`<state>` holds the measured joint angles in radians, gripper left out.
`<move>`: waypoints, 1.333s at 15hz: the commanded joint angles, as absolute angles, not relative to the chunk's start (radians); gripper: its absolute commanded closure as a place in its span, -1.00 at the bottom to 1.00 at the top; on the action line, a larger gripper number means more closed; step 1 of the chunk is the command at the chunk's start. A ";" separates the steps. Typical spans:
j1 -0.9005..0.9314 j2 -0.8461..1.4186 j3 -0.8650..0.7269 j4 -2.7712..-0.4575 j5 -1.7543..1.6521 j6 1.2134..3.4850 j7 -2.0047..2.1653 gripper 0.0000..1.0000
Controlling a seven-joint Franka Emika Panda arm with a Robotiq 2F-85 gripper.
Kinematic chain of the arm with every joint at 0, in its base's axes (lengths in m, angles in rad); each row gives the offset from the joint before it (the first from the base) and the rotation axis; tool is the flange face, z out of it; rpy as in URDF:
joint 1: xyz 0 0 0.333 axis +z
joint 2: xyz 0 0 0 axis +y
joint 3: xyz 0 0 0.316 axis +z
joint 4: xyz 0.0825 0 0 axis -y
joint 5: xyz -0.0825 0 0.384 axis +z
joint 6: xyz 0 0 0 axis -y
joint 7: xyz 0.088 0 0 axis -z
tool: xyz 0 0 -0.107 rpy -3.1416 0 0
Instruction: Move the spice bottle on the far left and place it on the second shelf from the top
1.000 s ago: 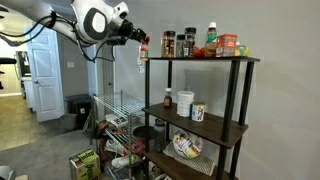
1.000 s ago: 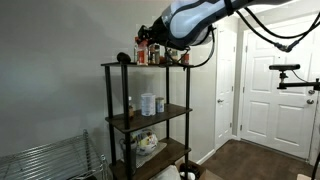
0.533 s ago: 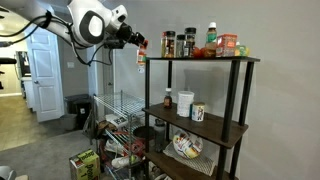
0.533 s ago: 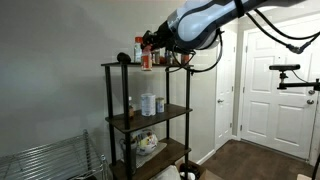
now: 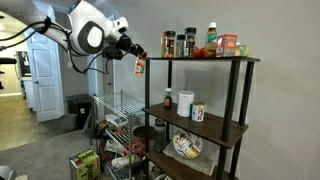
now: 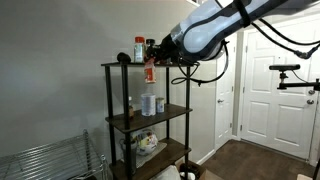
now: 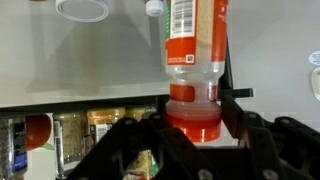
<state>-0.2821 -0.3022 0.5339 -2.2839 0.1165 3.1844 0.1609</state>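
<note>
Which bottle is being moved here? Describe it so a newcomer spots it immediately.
Find the tall black-framed shelving unit. Just off its top corner, the robot's jaws hold the spice bottle in mid-air. Unlike the dark jars standing on top, it is orange-red with a pale label.

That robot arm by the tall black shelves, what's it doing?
The robot's gripper is shut on a small reddish-orange spice bottle, holding it in the air beside the top shelf, where other jars stand. The bottle is not yet on the second shelf, which carries a few containers.
</note>
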 commanded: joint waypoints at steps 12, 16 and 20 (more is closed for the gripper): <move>-0.121 -0.263 0.331 -2.356 0.122 3.186 0.161 -0.13; -0.114 -0.263 0.326 -2.357 0.122 3.186 0.161 -0.13; -0.114 -0.263 0.326 -2.357 0.122 3.186 0.161 -0.13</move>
